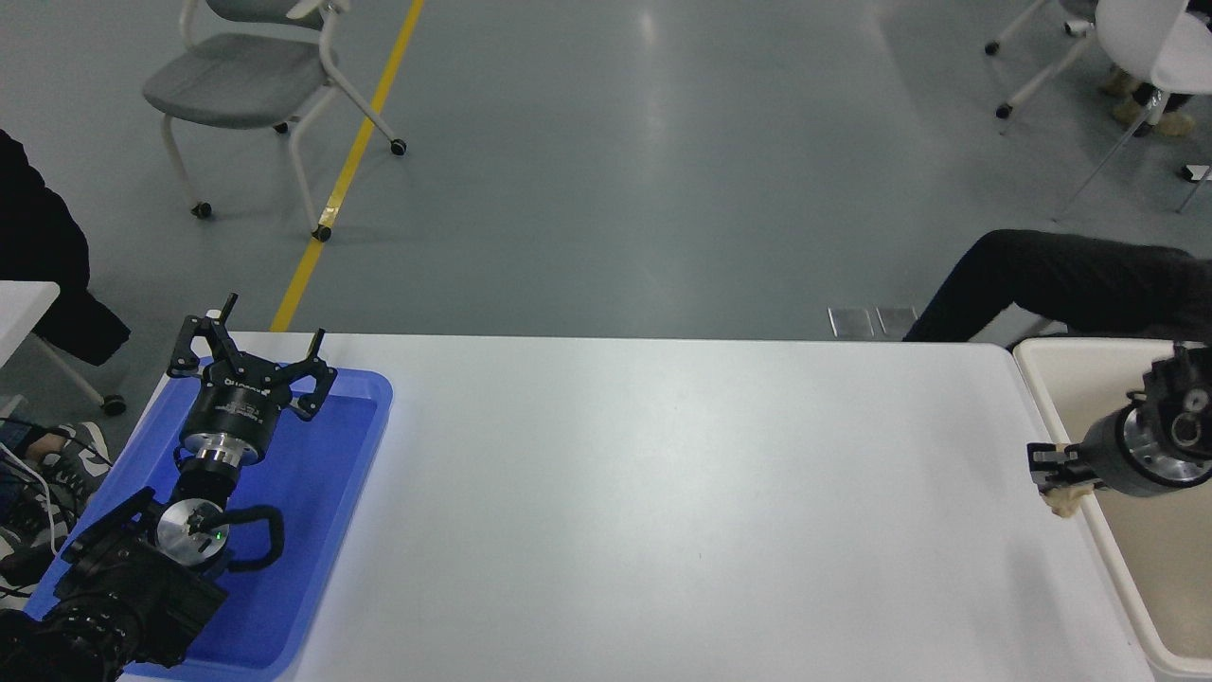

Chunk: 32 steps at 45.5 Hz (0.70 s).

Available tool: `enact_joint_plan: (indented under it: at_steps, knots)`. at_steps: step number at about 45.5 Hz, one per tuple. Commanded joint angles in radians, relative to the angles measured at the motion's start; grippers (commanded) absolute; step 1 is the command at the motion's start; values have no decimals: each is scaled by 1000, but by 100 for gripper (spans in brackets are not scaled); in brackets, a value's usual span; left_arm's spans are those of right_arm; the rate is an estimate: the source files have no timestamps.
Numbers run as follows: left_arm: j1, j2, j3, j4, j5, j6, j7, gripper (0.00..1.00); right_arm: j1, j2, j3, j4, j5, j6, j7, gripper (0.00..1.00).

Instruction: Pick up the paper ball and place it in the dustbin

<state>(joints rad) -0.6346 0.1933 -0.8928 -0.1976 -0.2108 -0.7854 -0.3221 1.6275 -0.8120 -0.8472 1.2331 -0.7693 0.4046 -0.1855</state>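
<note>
At the worktop's right edge, the right gripper (1046, 466) carries the paper ball (1062, 499) just beside the dustbin's rim.

The jaws are closed narrow on the paper ball, of which only a tan scrap shows beneath them; it appears to hang clear of the white worktop (663, 493), directly at the near-left rim of the cream dustbin (1046, 379), not yet over its hollow. So I judge the pick done and the carry nearly done: what is left is a short move rightward over the rim, then letting the jaws part so the ball drops inside. The left gripper (254, 365) is parked at the lower left over the blue tray (322, 530), its jaws spread wide and holding nothing.
</note>
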Motion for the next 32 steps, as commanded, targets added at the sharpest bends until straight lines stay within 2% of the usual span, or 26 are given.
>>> enact_joint_plan:
  at_steps: [1, 14, 32]
  knots:
    - [1, 0, 0, 0, -1, 0, 0, 100, 397, 19, -272, 143, 18, 66, 0, 0]
    - [-1, 0, 0, 0, 1, 0, 0, 100, 561, 68, -404, 217, 47, 77, 0, 0]
    - [-1, 0, 0, 0, -1, 0, 0, 100, 580, 59, -437, 214, 53, 77, 0, 0]
